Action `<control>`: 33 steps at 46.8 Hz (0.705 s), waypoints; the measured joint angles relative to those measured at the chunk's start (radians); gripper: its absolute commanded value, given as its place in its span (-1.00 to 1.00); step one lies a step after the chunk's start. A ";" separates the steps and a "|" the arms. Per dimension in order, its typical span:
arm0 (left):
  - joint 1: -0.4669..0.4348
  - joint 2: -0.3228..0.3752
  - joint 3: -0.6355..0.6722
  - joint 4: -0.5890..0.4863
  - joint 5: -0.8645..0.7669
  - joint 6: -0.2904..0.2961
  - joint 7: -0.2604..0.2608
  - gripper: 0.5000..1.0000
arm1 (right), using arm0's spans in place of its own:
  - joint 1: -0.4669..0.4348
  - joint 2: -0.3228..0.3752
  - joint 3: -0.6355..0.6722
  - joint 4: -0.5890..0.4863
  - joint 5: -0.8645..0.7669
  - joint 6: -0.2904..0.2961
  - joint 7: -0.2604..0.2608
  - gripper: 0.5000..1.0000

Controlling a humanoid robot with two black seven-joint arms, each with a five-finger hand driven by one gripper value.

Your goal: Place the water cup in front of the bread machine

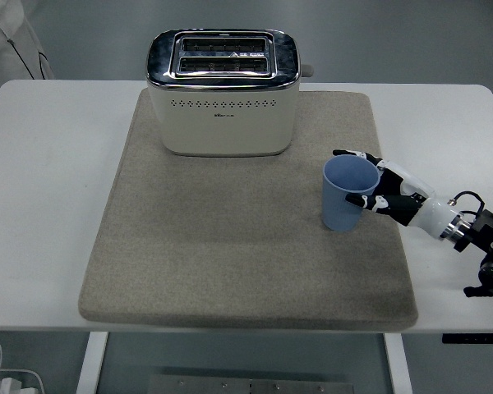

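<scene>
A blue water cup [347, 194] stands upright on the right part of the grey mat [230, 246]. My right hand [376, 184] comes in from the right edge and its fingers curl around the cup's right side, thumb at the front and fingers behind. The cream and chrome bread machine [223, 92] sits at the mat's far middle, well to the upper left of the cup. The left arm does not show.
The white table [49, 180] extends around the mat on both sides. A person's white sleeve [8, 41] shows at the top left corner. A white cable and plug [4, 382] lie on the floor at the lower left.
</scene>
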 measured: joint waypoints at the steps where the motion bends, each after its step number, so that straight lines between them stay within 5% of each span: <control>1: 0.000 0.000 0.000 0.000 0.000 0.000 0.000 1.00 | 0.005 0.003 0.000 0.000 0.000 0.000 0.000 -0.27; 23: 0.000 0.000 0.000 0.000 0.000 0.000 0.000 1.00 | 0.153 0.130 -0.026 -0.001 -0.017 -0.001 -0.003 -0.23; 33: 0.000 0.000 0.000 0.000 0.000 0.000 0.000 1.00 | 0.194 0.221 -0.053 -0.019 -0.069 -0.050 -0.034 -0.21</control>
